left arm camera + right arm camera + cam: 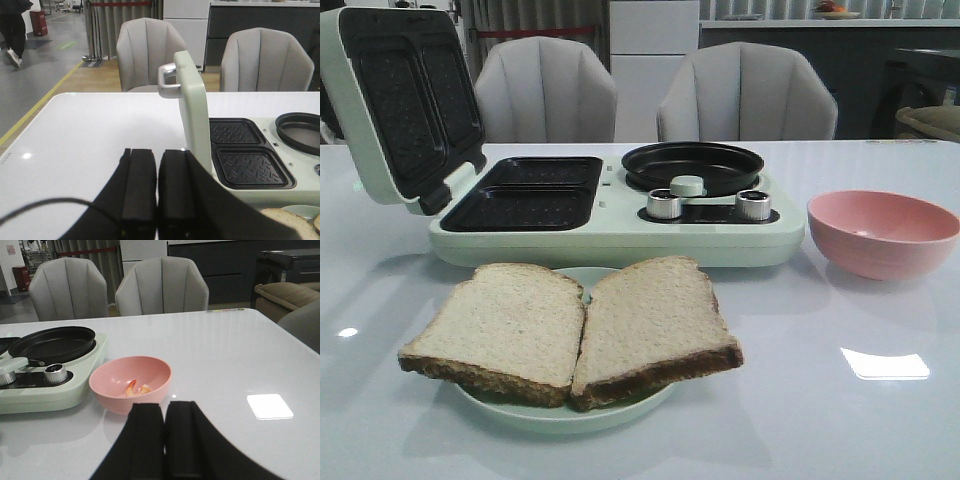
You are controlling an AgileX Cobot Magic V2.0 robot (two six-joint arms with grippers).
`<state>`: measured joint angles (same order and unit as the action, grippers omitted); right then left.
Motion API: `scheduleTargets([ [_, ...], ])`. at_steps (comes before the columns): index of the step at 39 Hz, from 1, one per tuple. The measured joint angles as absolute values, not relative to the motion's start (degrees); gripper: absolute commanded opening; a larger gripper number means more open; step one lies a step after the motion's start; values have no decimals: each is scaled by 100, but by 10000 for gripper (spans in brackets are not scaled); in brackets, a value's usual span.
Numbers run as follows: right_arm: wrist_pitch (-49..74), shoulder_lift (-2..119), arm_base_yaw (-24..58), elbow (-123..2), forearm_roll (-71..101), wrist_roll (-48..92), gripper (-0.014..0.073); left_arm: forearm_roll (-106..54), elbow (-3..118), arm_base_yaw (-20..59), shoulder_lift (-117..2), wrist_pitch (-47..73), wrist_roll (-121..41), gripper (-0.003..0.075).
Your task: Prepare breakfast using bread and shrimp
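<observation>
Two slices of bread (570, 325) lie side by side on a pale green plate (560, 415) at the table's front; a corner of one slice (290, 220) shows in the left wrist view. Small orange shrimp (137, 388) rest in the pink bowl (131, 382), which stands right of the breakfast maker (620, 215). My left gripper (157, 155) is slightly open and empty, high over the table beside the maker's raised lid (192, 110). My right gripper (165, 407) is slightly open and empty, well short of the bowl. Neither gripper shows in the front view.
The pale green breakfast maker has open dark sandwich plates (525, 195), a round black pan (692, 165) and two knobs (665, 204). Its lid (390, 100) stands open at the left. Two grey chairs (745, 95) stand behind the table.
</observation>
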<state>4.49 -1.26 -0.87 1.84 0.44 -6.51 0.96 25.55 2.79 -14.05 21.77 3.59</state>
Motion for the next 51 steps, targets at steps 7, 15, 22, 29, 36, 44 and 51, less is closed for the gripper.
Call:
scheduleTargets([
  [7,449,-126,-87,184,44,-651,152,131,2528,446,-1459,2188,359,132],
  [15,449,-126,-87,184,44,-651,152,955,2598,993,-1757,2517,359,317],
  [22,449,-126,-87,184,44,-651,152,1674,2729,1582,-2142,2710,271,442],
  [29,449,-126,-87,184,44,-651,152,1966,2787,2278,-2724,3001,-638,471],
  [36,449,-126,-87,184,44,-651,152,2156,2790,3014,-3336,3111,-1345,471],
  [44,449,-126,-87,184,44,-651,152,2910,2790,4073,-4153,3163,-1445,471],
  [51,449,-126,-87,184,44,-651,152,3898,2799,5025,-5067,3399,-1033,471],
])
